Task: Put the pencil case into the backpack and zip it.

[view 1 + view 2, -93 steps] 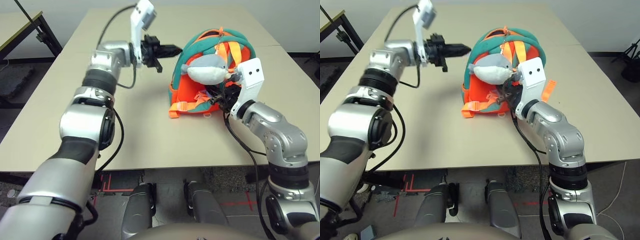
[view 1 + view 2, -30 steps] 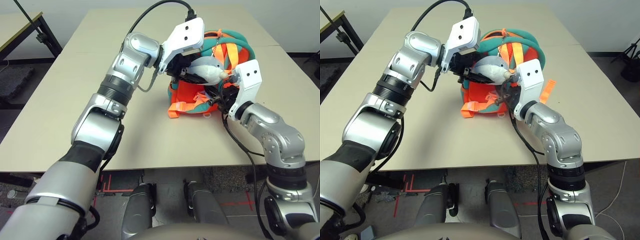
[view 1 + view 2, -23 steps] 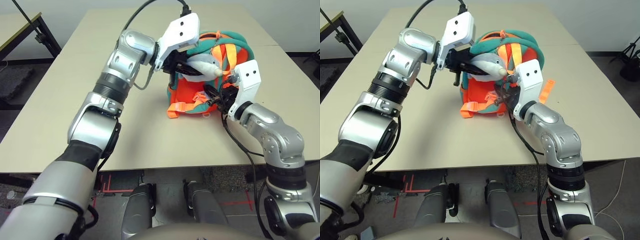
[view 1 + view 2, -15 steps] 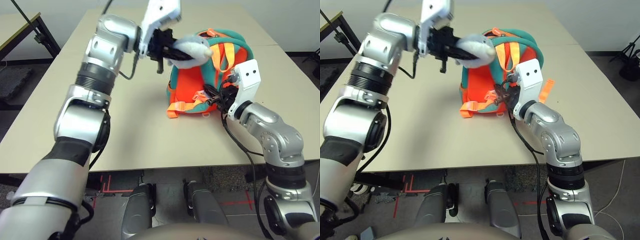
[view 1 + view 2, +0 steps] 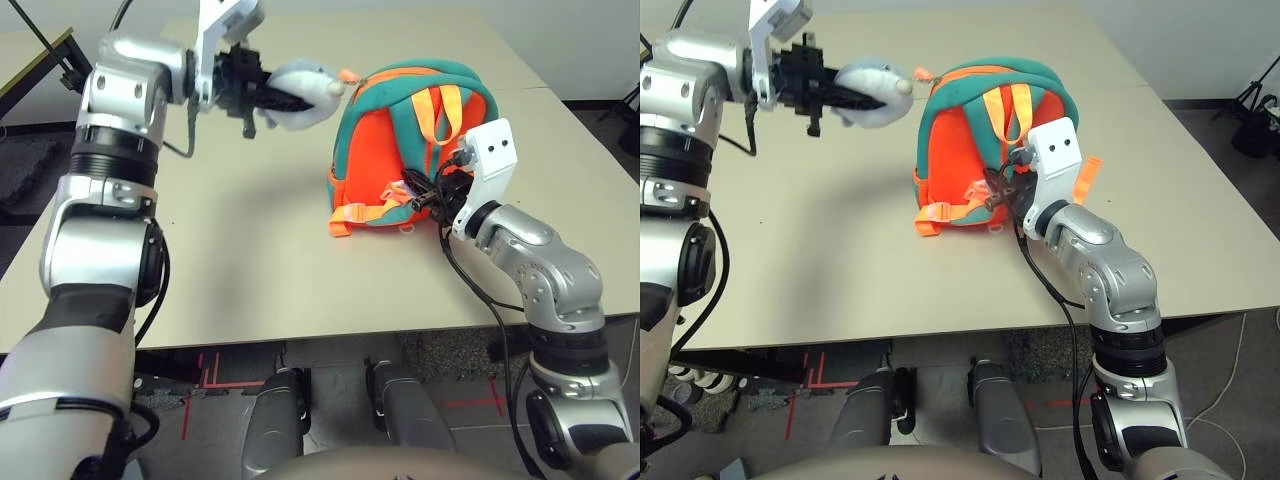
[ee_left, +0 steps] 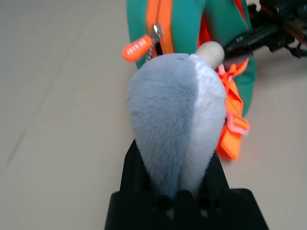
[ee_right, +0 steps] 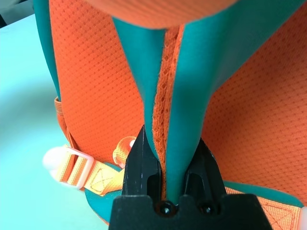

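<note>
On the beige table (image 5: 250,250), the backpack (image 5: 385,150) is being kept upright near the middle, its orange back panel and straps turned toward the robot and its teal trim arching over the top. Just to the left of the backpack and raised above the tabletop, the grey-white plush toy (image 5: 300,95) is being gripped by the left gripper (image 5: 283,98), whose black fingers (image 6: 139,165) are being pressed against both flanks of the toy; the toy is being held out sideways, with its pale tip pointing toward the bag. In the left wrist view, an orange zipper pull (image 6: 137,48) on a short chain is being seen hanging at the teal edge of the backpack just beyond the toy, and an orange ribbon (image 6: 232,122) is trailing beside the toy. At the right side of the backpack, about halfway up, the right gripper (image 7: 168,165) is being clamped on a teal strap (image 7: 184,96) of the bag, the strap being pinched between the two black fingers (image 7: 141,165) with its orange mesh edge running down the middle. A white buckle (image 7: 64,160) on an orange webbing strap is lying beside those fingers. The zip line along the top of the bag is being shown as an orange seam, but whether it is fully closed cannot be told. No judgement on the place of the pencil case is being offered.
</note>
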`<control>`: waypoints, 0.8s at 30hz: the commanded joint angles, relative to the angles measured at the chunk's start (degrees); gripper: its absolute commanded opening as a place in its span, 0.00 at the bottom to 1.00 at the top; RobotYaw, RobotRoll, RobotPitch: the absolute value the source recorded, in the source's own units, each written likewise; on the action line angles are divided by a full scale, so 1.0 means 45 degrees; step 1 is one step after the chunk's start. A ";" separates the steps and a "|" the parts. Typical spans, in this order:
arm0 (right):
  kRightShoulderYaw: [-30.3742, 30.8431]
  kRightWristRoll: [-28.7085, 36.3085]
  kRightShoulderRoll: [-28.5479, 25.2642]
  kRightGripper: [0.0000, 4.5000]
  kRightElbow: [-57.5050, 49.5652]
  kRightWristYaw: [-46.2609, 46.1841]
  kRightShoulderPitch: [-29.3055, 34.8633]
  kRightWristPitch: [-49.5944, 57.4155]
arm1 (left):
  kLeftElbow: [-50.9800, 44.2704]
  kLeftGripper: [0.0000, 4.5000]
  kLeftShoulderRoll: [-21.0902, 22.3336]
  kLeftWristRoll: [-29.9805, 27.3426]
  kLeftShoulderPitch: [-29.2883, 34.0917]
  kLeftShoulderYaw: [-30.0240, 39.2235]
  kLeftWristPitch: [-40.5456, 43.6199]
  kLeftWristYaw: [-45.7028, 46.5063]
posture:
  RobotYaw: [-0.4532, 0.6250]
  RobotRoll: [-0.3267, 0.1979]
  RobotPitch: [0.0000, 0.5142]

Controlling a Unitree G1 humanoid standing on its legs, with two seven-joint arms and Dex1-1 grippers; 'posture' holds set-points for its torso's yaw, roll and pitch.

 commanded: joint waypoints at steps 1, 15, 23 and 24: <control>0.0185 -0.0125 -0.0058 0.05 0.0454 0.0070 0.0111 0.0165 | -0.0099 0.09 0.0481 0.0276 0.0983 -0.0261 0.0127 -0.0180 | 0.28 0.62 0.22; 0.0209 -0.0109 -0.0146 0.05 0.0421 0.0107 0.0028 0.0248 | 0.0500 0.09 -0.0606 0.0933 0.3212 -0.1510 -0.0142 0.0165 | 0.26 0.62 0.22; 0.0206 -0.0128 -0.0152 0.05 0.0404 0.0061 0.0020 0.0277 | 0.1994 0.09 -0.1632 0.1395 0.3478 -0.1908 -0.0650 0.0475 | 0.26 0.62 0.21; 0.0212 -0.0131 -0.0147 0.05 0.0412 0.0059 0.0012 0.0275 | 0.2144 0.09 -0.1742 0.1433 0.3532 -0.1901 -0.0739 0.0538 | 0.26 0.62 0.21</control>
